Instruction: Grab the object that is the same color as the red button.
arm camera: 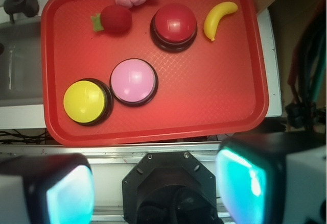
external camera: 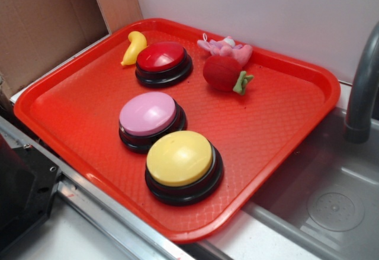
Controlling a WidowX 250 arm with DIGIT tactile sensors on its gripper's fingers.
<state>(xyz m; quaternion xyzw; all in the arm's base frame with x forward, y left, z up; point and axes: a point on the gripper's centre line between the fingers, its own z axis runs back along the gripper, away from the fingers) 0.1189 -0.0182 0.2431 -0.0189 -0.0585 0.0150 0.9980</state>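
End effector point(arm camera: 156, 188) high, fingers apart, empty.

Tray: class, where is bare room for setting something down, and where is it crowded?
Bare: the tray floor right of the pink button and yellow button, below the fruit; also its left corner. Crowded: the back edge, with banana, red button, fruit and pink toy.

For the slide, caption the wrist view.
Open hand above a red tray holding three buttons, the red plush fruit beside the red button.
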